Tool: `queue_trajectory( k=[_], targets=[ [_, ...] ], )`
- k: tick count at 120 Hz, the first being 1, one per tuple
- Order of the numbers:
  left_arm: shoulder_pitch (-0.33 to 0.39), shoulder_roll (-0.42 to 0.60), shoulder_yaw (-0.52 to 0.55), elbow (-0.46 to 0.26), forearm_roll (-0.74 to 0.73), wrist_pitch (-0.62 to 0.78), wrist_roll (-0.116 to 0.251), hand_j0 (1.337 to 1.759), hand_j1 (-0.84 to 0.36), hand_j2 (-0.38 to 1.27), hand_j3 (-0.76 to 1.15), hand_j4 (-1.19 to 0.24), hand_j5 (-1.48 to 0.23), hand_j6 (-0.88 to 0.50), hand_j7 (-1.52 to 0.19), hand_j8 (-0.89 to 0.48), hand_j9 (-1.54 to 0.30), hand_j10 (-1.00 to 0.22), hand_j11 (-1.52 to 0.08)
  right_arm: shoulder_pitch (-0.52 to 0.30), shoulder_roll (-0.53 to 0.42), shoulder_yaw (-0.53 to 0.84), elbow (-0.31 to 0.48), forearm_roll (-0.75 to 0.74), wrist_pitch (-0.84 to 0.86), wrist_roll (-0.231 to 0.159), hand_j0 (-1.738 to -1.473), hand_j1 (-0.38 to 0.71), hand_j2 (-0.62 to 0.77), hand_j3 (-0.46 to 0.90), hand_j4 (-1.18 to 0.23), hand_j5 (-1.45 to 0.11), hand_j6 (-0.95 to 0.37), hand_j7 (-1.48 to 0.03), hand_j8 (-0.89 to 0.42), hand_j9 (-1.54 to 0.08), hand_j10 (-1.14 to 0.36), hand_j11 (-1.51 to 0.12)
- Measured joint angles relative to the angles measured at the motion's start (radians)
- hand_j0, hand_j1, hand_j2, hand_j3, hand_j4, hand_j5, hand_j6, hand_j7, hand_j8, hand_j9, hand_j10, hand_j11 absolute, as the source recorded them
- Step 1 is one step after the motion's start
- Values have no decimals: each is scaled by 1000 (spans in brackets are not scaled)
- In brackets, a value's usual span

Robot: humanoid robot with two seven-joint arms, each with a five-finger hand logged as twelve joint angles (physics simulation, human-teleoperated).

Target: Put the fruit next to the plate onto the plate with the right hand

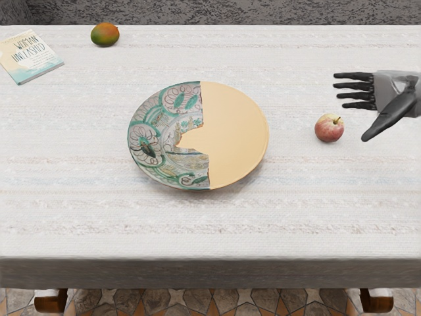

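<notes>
- The right hand [385, 95] is coming in from the right edge of the frame, above the middle; its four fingers [352, 86] are stretching straight toward the left, spread apart and released, grasping nothing; the thumb [388, 122] is pointing down and to the left
- The apple [329, 128], red with a yellowish patch and a short stem, is sitting on the table [210, 217] at the right of the frame, just below and left of the fingertips, with a gap showing between it and the thumb
- The plate [230, 138] is lying in the centre of the frame, near the apple's left and not touching it; its left part is showing a green painted pattern, its right part a plain pale orange
- A green-orange mango [104, 34] is resting at the upper left; a book [29, 56] is lying askew in the upper left corner
</notes>
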Motion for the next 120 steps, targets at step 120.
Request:
queue_trajectory(
  k=[120],
  targets=[
    [0, 0, 0, 0, 0, 0, 0, 1658, 336, 2, 0, -11, -14, -11, -14, -11, -14, -11, -14, -111, 318, -5, 144, -1035, -521, -101, -1658, -200, -23, 0, -129, -163, -131, -163, -130, -163, -128, -163]
  ],
)
